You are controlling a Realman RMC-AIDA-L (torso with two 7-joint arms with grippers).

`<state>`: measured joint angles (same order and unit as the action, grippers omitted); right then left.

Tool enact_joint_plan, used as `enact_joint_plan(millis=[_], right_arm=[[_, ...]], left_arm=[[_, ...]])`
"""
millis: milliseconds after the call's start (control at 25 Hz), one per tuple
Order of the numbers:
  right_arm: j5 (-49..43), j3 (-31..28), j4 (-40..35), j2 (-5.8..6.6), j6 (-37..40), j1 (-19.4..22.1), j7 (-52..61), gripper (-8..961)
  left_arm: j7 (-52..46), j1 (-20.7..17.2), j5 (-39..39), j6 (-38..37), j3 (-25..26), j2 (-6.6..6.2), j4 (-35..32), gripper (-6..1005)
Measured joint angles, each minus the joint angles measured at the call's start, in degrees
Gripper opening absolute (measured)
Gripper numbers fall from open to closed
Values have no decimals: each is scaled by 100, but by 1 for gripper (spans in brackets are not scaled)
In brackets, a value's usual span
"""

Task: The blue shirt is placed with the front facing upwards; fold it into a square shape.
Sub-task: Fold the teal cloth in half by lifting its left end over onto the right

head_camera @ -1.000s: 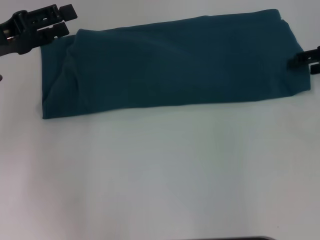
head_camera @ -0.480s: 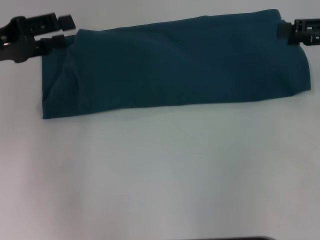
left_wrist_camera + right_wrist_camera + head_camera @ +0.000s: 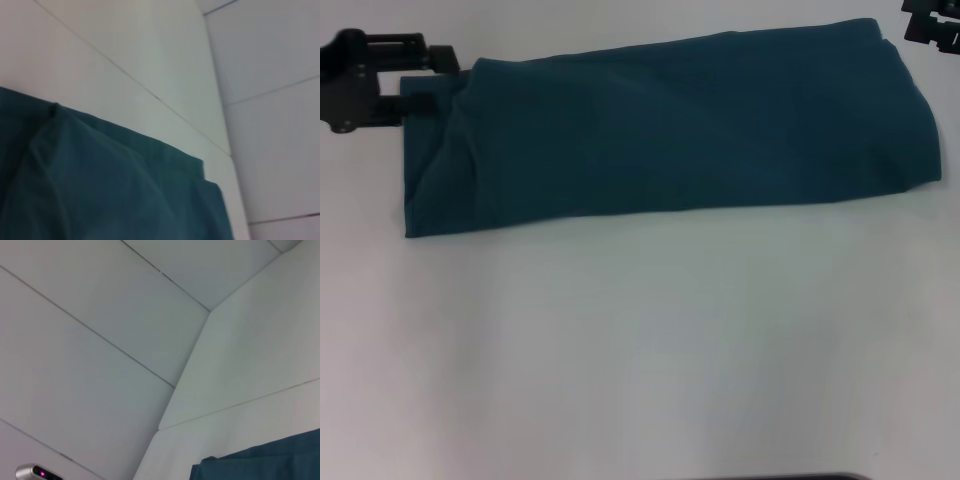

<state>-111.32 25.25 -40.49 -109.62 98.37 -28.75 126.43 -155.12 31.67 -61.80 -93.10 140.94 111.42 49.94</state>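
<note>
The blue shirt [image 3: 670,125] lies at twelve o'clock on the table [image 3: 640,350], folded into a long band; crosswise folding remains. Left gripper [image 3: 440,70] sits at its ten o'clock corner, right gripper [image 3: 932,22] at one o'clock; I cannot tell either's opening or hold.

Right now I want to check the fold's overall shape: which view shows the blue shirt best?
The head view: the blue shirt lies there whole, a long folded band across the table, from edge to edge. The left wrist view catches only one corner with layered edges; the right wrist view shows just a sliver of its edge.
</note>
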Motion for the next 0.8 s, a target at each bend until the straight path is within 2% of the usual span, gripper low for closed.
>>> enact_joint_plan(millis=[160,480,800], right_arm=[[-18,-3,33,-2,-160,23,0,877],[-25,22,41,-22,-302,63,-113,876],[5,-62,42,-146,-408,232,-483,876]], left_arm=[[-70,257,518,37,-43,-39,-141,703],[115,517,701,-229,-41,-351,-192,703],[-58,433,930,4,34,-320,-481,704]])
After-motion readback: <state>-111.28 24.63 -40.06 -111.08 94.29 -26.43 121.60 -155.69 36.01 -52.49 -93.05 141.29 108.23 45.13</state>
